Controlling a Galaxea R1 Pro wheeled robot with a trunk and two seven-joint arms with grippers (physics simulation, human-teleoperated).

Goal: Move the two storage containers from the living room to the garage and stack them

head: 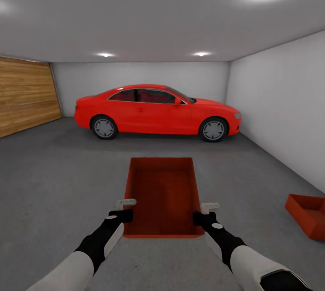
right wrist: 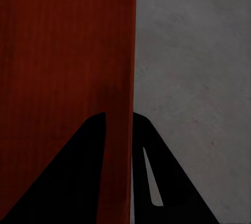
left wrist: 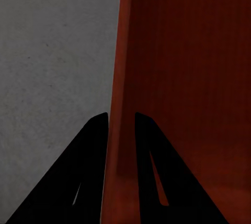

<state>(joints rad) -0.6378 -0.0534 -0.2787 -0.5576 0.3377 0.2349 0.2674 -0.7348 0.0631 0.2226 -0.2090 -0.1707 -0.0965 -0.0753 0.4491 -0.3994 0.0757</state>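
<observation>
Orange-red carried container (head: 163, 196), held level in front of the robot above the grey concrete floor (head: 54, 178) of the garage. Left claw (head: 121, 210) pinches its left wall; right claw (head: 206, 213) pinches its right wall. In each wrist view, 1 finger lies on either side of the wall, narrowly spaced, gripping it. Container 2 (head: 309, 215) rests on the floor at far right, well apart from the carried one. A red car (head: 158, 112) stands beyond, by the back wall. To stack well, I judge, turn toward the resting bin, align the long sides and lower evenly with both arms. The resting bin is cut off by the picture edge; whether the carried bin touches the floor cannot be told.
</observation>
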